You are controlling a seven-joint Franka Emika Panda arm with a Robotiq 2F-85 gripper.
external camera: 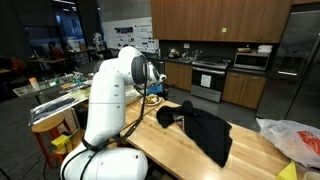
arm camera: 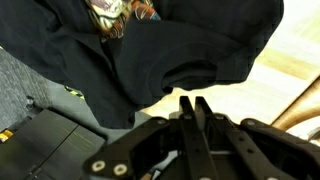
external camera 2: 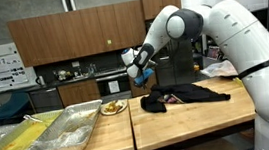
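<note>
A black garment (external camera: 205, 130) with a printed patch lies crumpled on the wooden table (external camera: 170, 150); it also shows in the other exterior view (external camera 2: 182, 95). My gripper (external camera 2: 140, 79) hangs a little above the table, beside the garment's near end (external camera: 158, 88). In the wrist view the two fingers (arm camera: 193, 108) are slightly apart with nothing between them. The dark cloth (arm camera: 150, 50) lies just beyond the fingertips, apart from them.
Metal trays (external camera 2: 65, 133) and a plate of food (external camera 2: 113, 107) stand on the adjoining table. A plastic bag (external camera: 295, 140) lies at the table's far end. Kitchen cabinets and a stove (external camera: 208, 78) are behind.
</note>
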